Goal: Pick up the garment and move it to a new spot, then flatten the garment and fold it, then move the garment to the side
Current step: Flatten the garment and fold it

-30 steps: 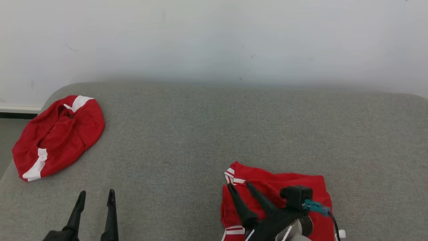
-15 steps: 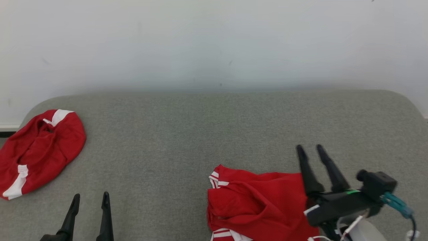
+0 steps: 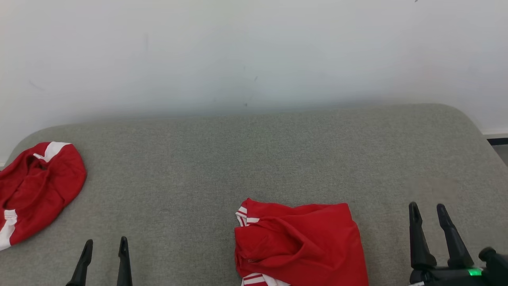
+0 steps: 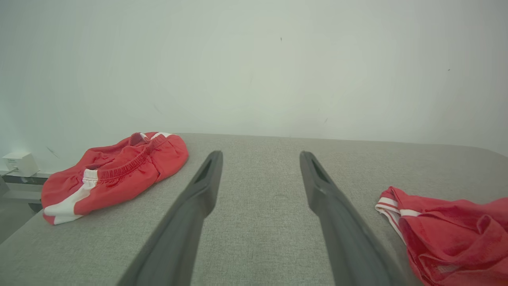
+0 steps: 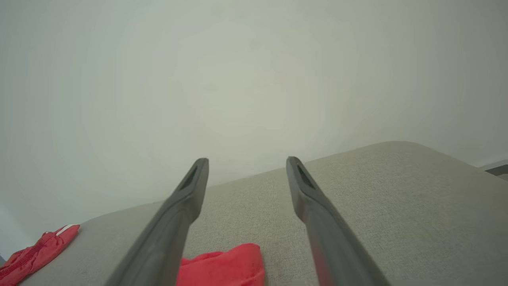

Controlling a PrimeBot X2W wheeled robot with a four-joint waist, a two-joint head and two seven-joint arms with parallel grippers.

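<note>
**Head view.** A red garment (image 3: 301, 242) with white-striped trim is lying bunched on the near middle of the grey padded surface (image 3: 254, 159), its lower edge running off the bottom of the frame. A second garment (image 3: 35, 186), also red with white bands, is resting in a rounded heap at the surface's left edge, well apart from the first. The left gripper (image 3: 105, 240) is hovering at the lower left, between the two garments, with its claw spread and pinching nothing. The right gripper (image 3: 427, 205) is standing at the lower right, near the first garment's right edge but apart from it, with its claw likewise spread and empty. A green light (image 3: 472, 272) is glowing on its body. A plain white wall (image 3: 254, 51) is rising behind the surface.

**Left wrist view.** The left gripper's two dark fingers (image 4: 186, 214) are reaching forward, wide apart, over bare grey fabric. The second garment, its elastic waistband showing, is lying to their left near the surface's edge. The first garment is lying to their right, with its striped hem turned toward them. A small white box (image 4: 20, 163) is sitting beyond the surface at far left.

**Right wrist view.** The right gripper's fingers (image 5: 317, 222) are standing parted above the surface, holding nothing. A fold of the first garment is showing low between them, and part of the second garment is showing at the lower-left corner.
</note>
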